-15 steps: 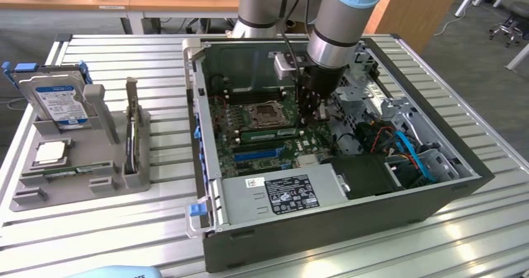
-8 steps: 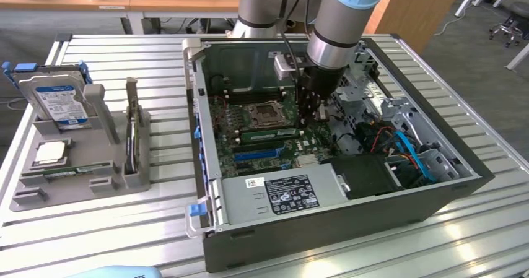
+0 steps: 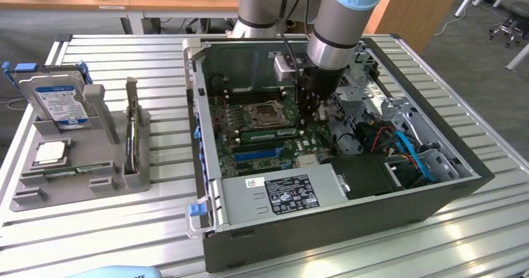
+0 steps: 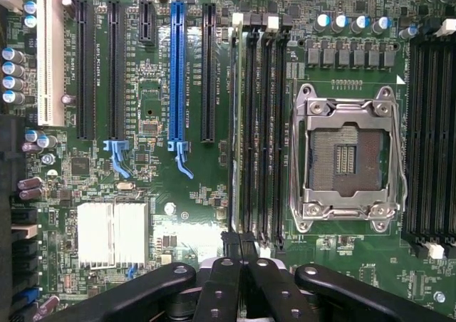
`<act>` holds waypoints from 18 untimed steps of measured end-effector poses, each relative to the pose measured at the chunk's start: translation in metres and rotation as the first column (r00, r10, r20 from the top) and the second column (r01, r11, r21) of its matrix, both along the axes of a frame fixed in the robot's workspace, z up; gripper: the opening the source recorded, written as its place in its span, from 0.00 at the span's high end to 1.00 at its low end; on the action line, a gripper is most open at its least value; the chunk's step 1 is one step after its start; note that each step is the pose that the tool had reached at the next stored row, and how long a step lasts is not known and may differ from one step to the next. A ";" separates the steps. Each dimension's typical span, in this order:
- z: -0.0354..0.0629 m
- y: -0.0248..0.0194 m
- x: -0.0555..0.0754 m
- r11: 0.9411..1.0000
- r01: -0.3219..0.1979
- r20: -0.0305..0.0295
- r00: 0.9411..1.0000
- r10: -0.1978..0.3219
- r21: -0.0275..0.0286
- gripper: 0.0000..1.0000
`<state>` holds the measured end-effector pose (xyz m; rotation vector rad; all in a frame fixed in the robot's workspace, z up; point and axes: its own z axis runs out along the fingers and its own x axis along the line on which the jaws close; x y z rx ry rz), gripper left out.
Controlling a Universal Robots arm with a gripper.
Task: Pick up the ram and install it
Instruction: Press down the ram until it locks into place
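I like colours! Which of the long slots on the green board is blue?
The blue slot stands between two black slots; the white slot sits farthest along the row.

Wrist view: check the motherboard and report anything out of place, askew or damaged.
Nothing looks damaged, spilled or askew. The one oddity is the processor socket, which sits empty with its contacts bare inside the metal frame. The shut gripper hovers at the end of the memory slots beside it.

Exterior looks down obliquely; wrist faces motherboard (image 4: 192,194) closely.
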<state>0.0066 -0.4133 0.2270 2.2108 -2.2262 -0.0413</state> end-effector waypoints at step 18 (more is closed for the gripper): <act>-0.0025 0.0000 0.000 1.000 0.000 0.000 1.000 0.000 0.000 0.90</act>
